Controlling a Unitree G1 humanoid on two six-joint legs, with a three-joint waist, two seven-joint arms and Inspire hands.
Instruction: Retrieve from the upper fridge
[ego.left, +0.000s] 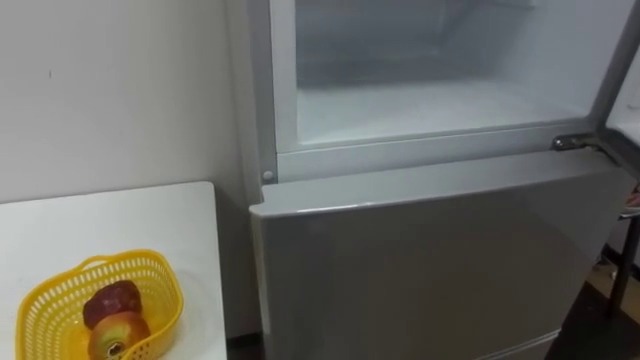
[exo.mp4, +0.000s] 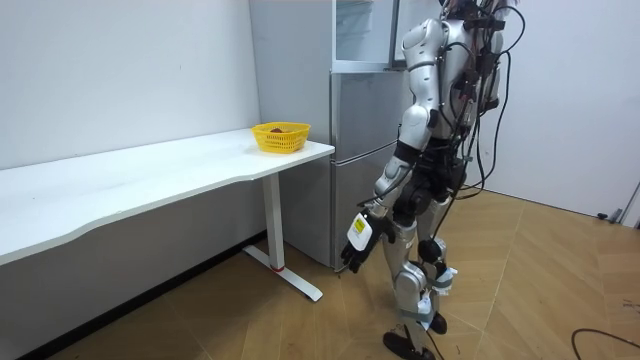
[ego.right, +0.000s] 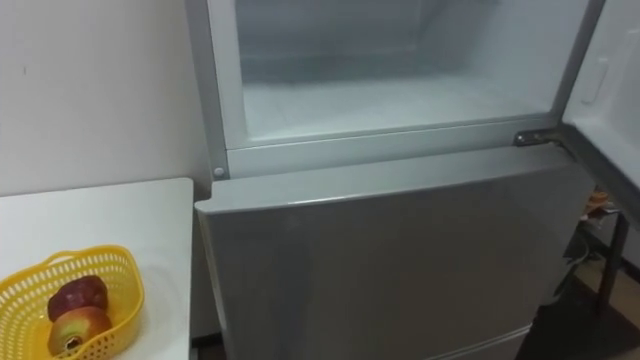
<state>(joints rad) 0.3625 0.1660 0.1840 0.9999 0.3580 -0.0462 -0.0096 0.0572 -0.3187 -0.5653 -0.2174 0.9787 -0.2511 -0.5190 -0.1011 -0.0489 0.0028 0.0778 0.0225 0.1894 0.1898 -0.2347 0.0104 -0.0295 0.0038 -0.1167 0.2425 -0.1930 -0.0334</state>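
Note:
The fridge's upper compartment (ego.left: 440, 90) stands open, and the part of its white inside that I see holds nothing. Its door (ego.right: 612, 70) is swung out to the right. Below it the grey lower door (ego.left: 430, 270) is closed. A yellow basket (ego.left: 150, 275) with a round red-yellow fruit and a dark-red lumpy item sits on the white table (ego.left: 110, 220) to the left of the fridge. In the room view I stand upright facing the fridge (exo.mp4: 360, 150). My left hand (exo.mp4: 355, 243) hangs by my thigh, fingers relaxed and holding nothing.
The white table (exo.mp4: 150, 165) runs along the wall toward the room view's left, with the basket (exo.mp4: 280, 136) at its fridge end. Wooden floor (exo.mp4: 540, 290) lies open behind me. A hinge bracket (ego.left: 575, 142) sticks out at the compartment's lower right corner.

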